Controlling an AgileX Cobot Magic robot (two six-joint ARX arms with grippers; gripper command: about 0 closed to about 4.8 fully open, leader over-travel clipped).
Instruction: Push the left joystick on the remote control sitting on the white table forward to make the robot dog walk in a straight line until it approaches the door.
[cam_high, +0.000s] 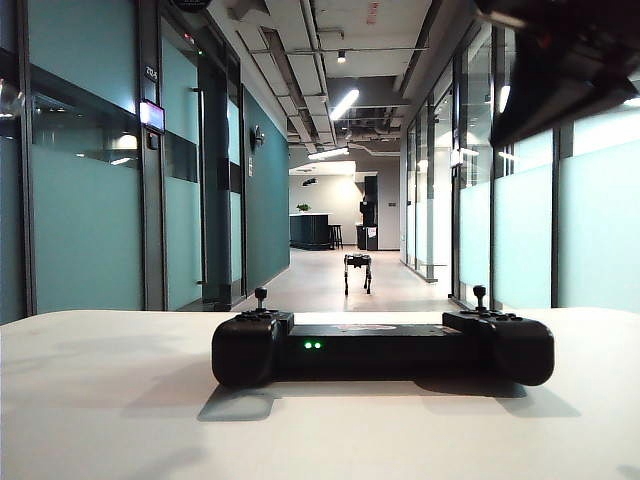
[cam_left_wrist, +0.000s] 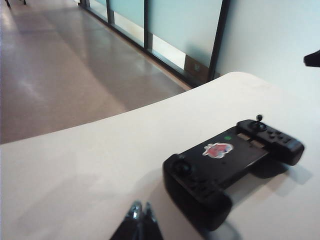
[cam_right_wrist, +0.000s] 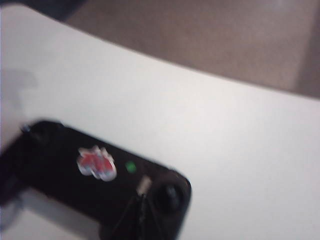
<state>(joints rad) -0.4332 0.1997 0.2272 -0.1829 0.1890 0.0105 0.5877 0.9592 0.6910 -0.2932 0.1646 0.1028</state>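
Observation:
The black remote control (cam_high: 383, 350) lies on the white table (cam_high: 100, 400), its green lights on. Its left joystick (cam_high: 260, 295) stands upright and untouched. The robot dog (cam_high: 357, 271) stands far down the corridor, small and dark. In the left wrist view my left gripper (cam_left_wrist: 141, 210) is shut and empty, over bare table beside the remote control's (cam_left_wrist: 230, 162) near end, where the left joystick (cam_left_wrist: 181, 167) sits. In the blurred right wrist view my right gripper (cam_right_wrist: 142, 197) is shut and empty, above the controller's (cam_right_wrist: 90, 172) other end. I cannot tell which door is meant.
My right arm's dark body (cam_high: 565, 60) hangs at the exterior view's upper right. Glass walls (cam_high: 90, 200) line both sides of the corridor floor (cam_high: 330, 285). The table's curved far edge (cam_left_wrist: 115, 112) drops to the floor.

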